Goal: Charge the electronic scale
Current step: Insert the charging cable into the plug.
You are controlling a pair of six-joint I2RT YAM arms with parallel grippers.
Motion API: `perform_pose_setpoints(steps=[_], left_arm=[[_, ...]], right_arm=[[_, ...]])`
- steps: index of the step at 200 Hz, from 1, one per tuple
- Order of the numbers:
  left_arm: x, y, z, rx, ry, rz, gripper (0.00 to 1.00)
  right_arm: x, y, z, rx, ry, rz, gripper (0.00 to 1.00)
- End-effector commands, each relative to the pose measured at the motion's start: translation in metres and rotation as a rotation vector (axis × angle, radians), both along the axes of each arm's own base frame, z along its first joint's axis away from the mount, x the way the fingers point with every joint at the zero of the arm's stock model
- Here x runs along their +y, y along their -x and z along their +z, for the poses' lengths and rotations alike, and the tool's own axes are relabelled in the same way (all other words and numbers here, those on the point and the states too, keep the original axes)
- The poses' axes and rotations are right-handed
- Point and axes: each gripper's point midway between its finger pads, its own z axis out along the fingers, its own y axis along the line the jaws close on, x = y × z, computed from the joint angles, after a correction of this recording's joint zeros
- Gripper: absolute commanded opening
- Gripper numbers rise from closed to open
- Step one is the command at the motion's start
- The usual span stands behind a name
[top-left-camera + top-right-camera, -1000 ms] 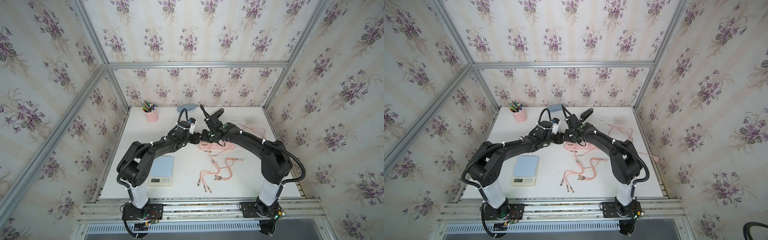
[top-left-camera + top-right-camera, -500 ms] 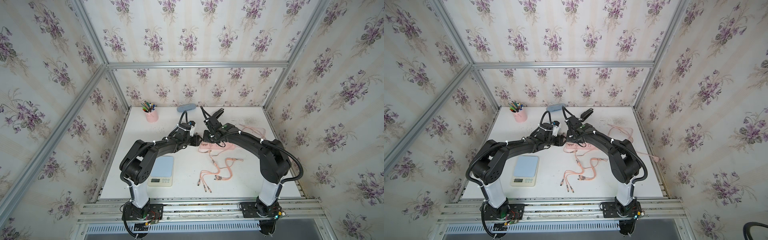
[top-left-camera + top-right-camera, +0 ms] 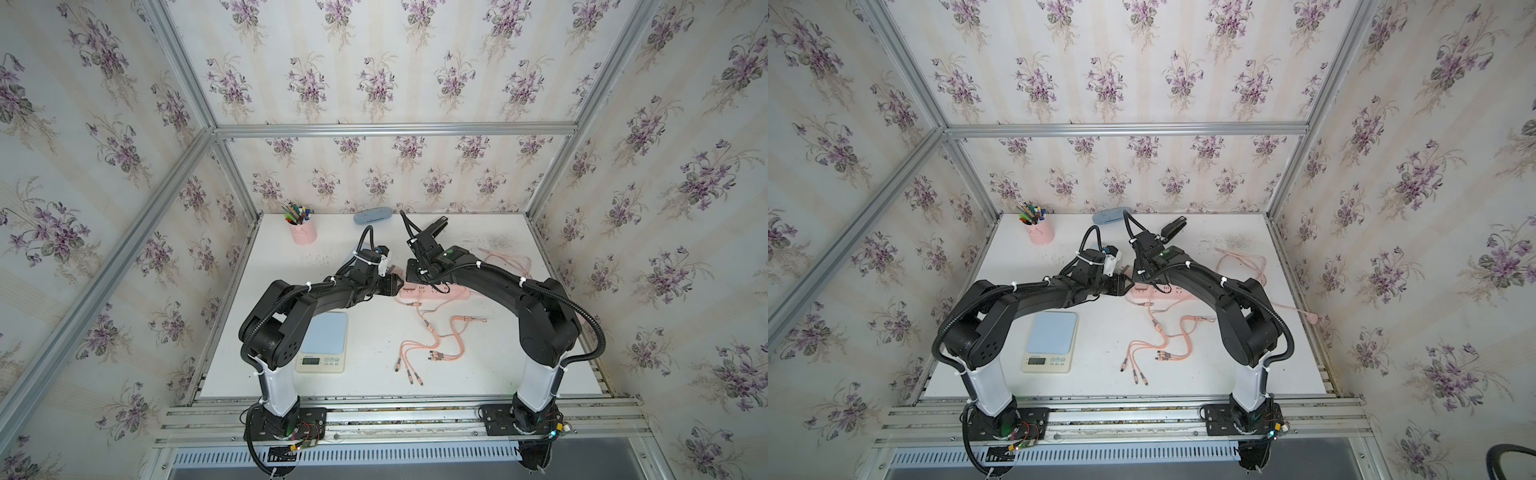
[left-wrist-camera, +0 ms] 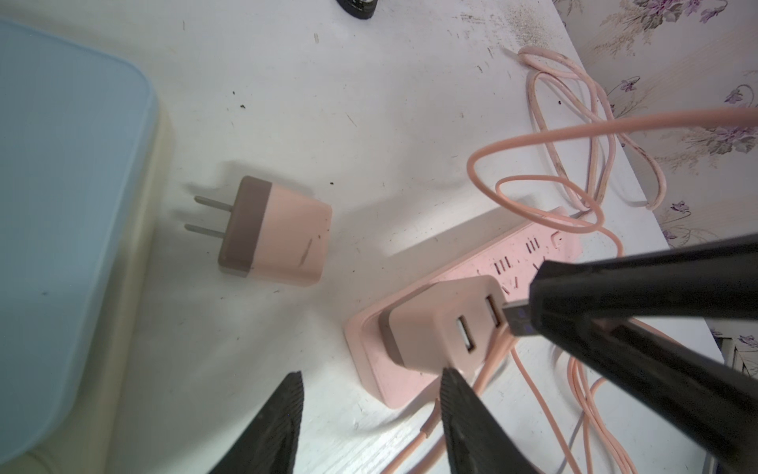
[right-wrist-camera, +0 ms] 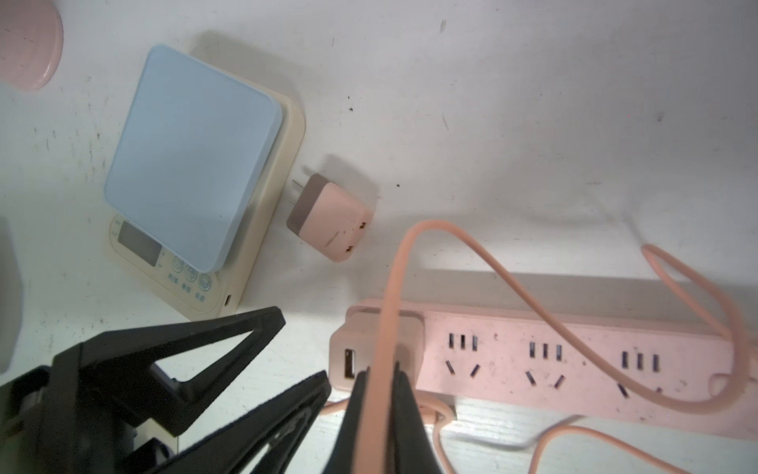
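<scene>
Reaching inward, right gripper point(image 5: 381, 377) pinches the pink cable point(image 5: 484, 262) at the charger point(image 4: 434, 324); left gripper point(image 4: 371, 375) half-open, empty; both barely moved since.

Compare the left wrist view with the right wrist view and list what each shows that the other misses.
Left wrist only: the cable's metal USB plug at the plugged adapter's port, and the wallpaper. Right wrist only: the scale's display, its buttons, its side charging port, and the pink cup's base. Both: the scale's blue platform, the loose adapter lying beside it, the pink power strip, and the pink cable pinched in the shut right gripper.
</scene>
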Motion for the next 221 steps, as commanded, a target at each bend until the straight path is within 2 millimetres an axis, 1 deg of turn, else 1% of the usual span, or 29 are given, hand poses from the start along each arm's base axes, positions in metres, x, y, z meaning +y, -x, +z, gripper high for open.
perform_pose_setpoints(steps=[1, 62, 123, 155, 185, 211, 221], left_arm=[[-0.002, 0.001, 0.003, -0.002, 0.013, -0.004, 0.56], [-0.002, 0.001, 0.005, -0.009, 0.015, -0.006, 0.56], [-0.003, -0.003, 0.012, -0.024, 0.024, 0.002, 0.56], [-0.003, -0.009, 0.016, -0.030, 0.022, 0.016, 0.56], [-0.004, -0.014, 0.013, -0.023, 0.016, 0.019, 0.56], [-0.008, -0.016, 0.006, -0.006, 0.017, 0.010, 0.56], [-0.009, -0.015, 0.000, 0.008, 0.013, 0.007, 0.56]], right_arm=[[-0.005, 0.002, -0.008, 0.015, 0.037, -0.006, 0.00], [-0.010, 0.007, -0.026, 0.038, 0.073, -0.011, 0.00], [-0.007, 0.012, -0.027, 0.034, 0.131, 0.001, 0.00], [-0.009, 0.027, -0.043, 0.105, 0.162, 0.009, 0.00], [-0.009, 0.041, -0.057, 0.191, 0.165, 0.026, 0.00], [-0.008, 0.051, -0.066, 0.258, 0.181, 0.043, 0.00], [-0.010, 0.055, -0.072, 0.280, 0.192, 0.045, 0.00]])
